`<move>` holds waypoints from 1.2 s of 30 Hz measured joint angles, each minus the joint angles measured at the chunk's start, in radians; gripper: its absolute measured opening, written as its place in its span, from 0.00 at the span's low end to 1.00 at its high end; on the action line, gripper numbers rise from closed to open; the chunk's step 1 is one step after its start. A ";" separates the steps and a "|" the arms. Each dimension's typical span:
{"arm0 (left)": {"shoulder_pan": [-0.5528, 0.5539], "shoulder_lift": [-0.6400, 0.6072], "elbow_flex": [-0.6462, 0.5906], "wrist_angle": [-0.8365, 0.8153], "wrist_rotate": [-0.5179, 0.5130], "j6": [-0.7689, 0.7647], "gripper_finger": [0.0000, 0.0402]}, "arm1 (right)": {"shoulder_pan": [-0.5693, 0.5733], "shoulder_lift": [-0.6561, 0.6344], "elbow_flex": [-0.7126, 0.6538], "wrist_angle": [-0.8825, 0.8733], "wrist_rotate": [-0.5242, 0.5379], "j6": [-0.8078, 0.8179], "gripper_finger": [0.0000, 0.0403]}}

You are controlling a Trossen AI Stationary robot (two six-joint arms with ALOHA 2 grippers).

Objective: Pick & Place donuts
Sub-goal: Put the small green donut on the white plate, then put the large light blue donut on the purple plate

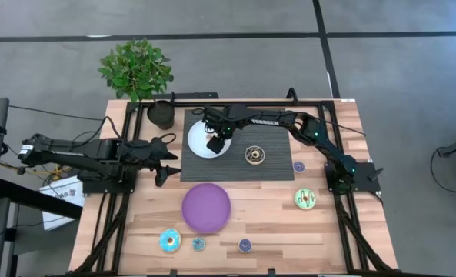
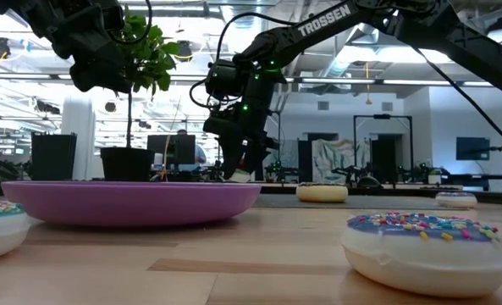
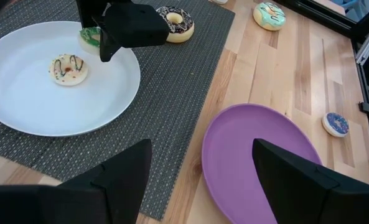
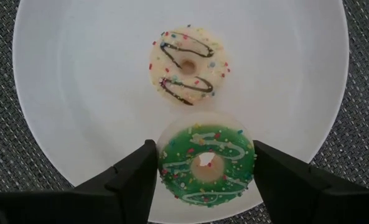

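A: Where was the right gripper?

B: Over the white plate at the back of the dark woven mat, with the mini green donut between its open fingers. A cream mini donut with chocolate drizzle lay on the same plate, just beside the green one.

A: And the left gripper?

B: Spread and holding nothing, hanging above the left part of the desk near the mat's edge, with the purple plate in front of it.

A: Where did the other donuts sit?

B: The brown-and-cream donut was on the mat, right of the white plate. The green-iced donut lay on bare wood near the right arm's base, a small blue mini a little behind it. Along the front edge sat the blue-iced donut and two more minis (their colours were hard to tell from above), one at and one at.

A: Anything crowding the white plate?

B: A dark pot stood just to its left, and a leafy plant stood at the back left corner.

A: The surroundings?

B: Light wooden planks in a black metal frame, on a grey floor. Seen level across the desk, an open workshop with monitors and ceiling lights lay beyond.
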 joint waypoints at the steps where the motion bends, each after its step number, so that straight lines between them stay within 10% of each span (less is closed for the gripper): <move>1: 0.000 0.000 0.000 0.000 0.000 0.000 0.68 | 0.000 0.000 0.000 0.000 0.000 0.000 0.60; 36: 0.000 0.000 0.000 0.001 -0.011 0.000 0.68 | 0.032 -0.204 -0.161 0.053 0.084 -0.012 0.77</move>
